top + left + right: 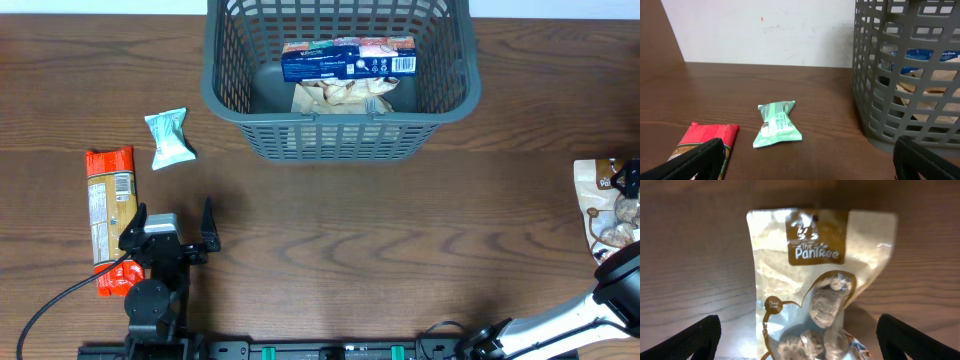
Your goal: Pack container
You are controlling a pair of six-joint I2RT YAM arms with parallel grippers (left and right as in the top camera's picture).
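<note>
Container (340, 140), dark grey slotted basket (thick rim), holds snacks (345, 60); left claw (172, 215) and right claw (799, 322) spread wide.

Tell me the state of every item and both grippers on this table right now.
Dark grey slotted plastic basket: upright, partly filled.
Blue cardboard box: in the basket, atop a pale pouch.
Small mint-green wrapped pack: on the table, outside the basket.
Long red snack pack: flat on the table, beside left gripper.
Beige Pantree pouch: flat on the table, under right gripper.
Left gripper: open, empty.
Right gripper: open, empty.
</note>
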